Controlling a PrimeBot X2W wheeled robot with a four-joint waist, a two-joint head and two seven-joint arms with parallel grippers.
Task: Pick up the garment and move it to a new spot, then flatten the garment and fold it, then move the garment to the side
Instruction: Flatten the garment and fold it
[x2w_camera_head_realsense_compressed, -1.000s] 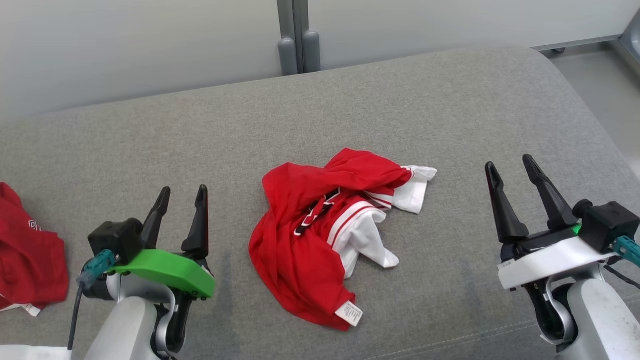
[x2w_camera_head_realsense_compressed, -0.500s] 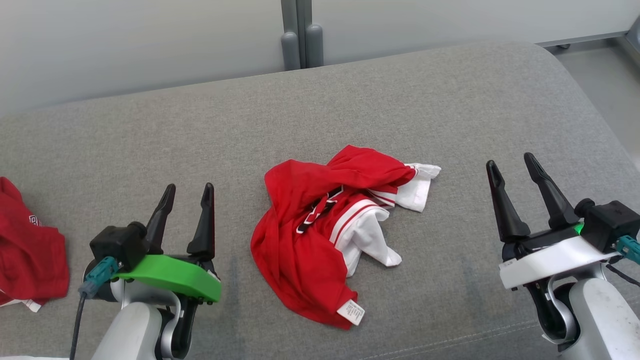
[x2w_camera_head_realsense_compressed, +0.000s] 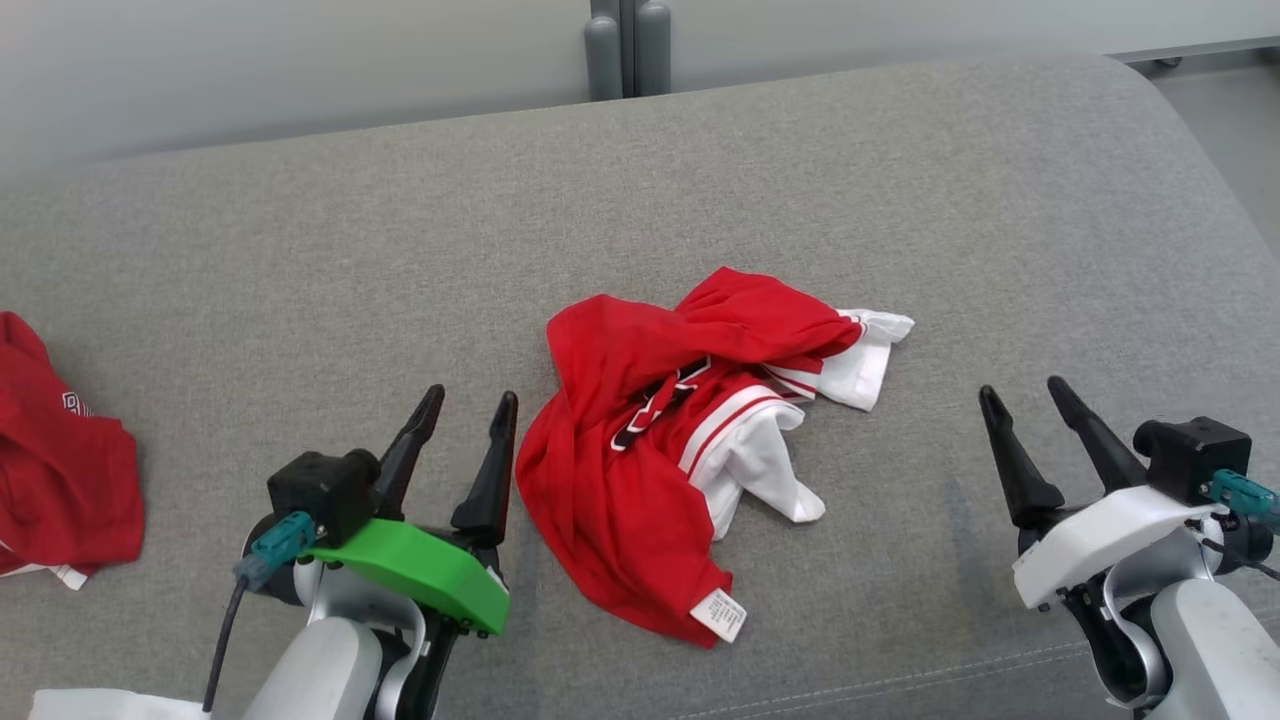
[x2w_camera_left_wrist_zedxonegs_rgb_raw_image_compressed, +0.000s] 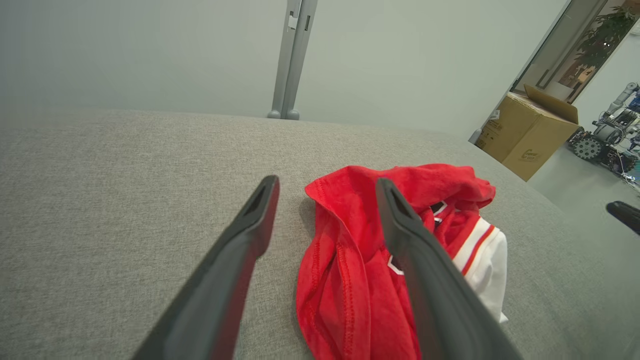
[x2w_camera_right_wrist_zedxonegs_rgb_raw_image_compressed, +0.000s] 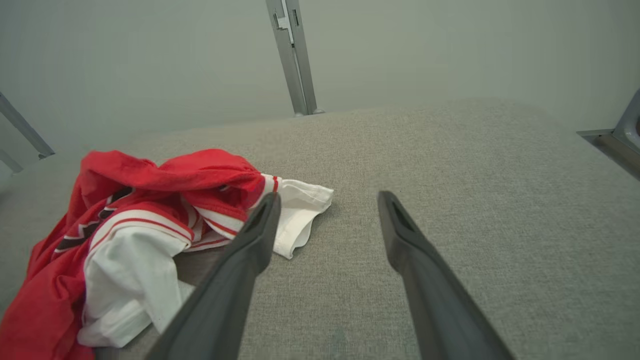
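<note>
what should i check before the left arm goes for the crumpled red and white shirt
1. left end effector open, nothing held: ok
2. right end effector open, nothing held: ok
3. garment within reach: probably ok, it lies just right of the left end effector on the grey cushion
4. garment flat: not ok, bunched, white parts folded into the red
5. left end effector touching the garment: cannot tell
6. second red garment apart from the target: ok, it lies at the far left, separate
</note>
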